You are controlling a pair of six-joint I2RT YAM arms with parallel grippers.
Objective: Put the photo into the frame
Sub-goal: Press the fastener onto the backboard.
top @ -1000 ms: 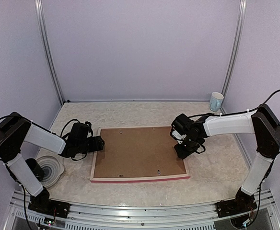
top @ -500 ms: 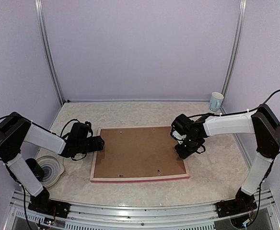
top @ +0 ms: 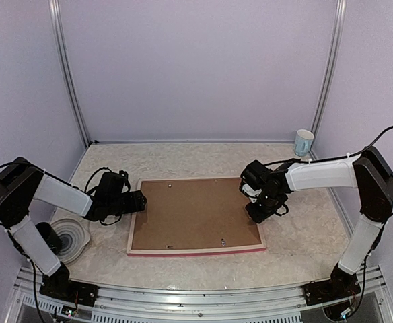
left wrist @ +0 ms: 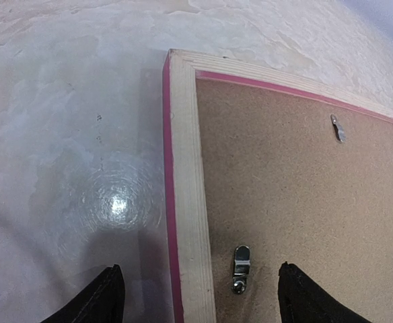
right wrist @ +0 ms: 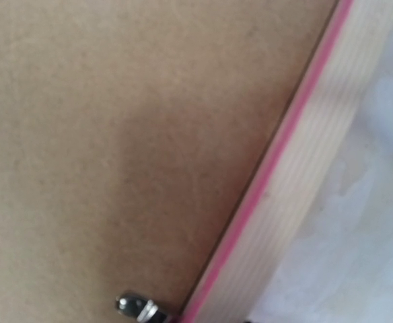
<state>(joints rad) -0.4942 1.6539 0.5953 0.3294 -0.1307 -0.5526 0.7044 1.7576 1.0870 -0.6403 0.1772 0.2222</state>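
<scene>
1. Frame point(top: 196, 252): one large, thin rectangle lying flat and back-up at mid-table. The rails are pale wood point(left wrist: 188, 175) with visible grain, and the outer edge and inner lip are pink-red
2. Backing board point(top: 193, 212): one brown fibreboard sheet with a matte, speckled surface, sitting inside the frame's recess
3. Turn clips: small bright metal tabs on the board. The left wrist view shows two, one near the left rail point(left wrist: 240, 268) and one near the far rail point(left wrist: 337, 128). The right wrist view shows one point(right wrist: 137, 306), touching the pink lip
4. Left gripper point(top: 140, 200): at the frame's left rail near the far-left corner. The black fingertips point(left wrist: 105, 296) are spread wide, one over the table and one over the board, with the rail between them and nothing held
5. Right gripper point(top: 256, 212): low over the frame's right rail. Its fingers are out of its wrist view and too dark from above, so I cannot tell whether it is spread or closed
6. Table point(top: 203, 158): pale and glossy with a marbled pattern
7. One white-and-blue cup point(top: 303, 142) stands at the far-right corner
8. One round white object point(top: 72, 237) lies beside the left arm's base; what it is I can't tell
</scene>
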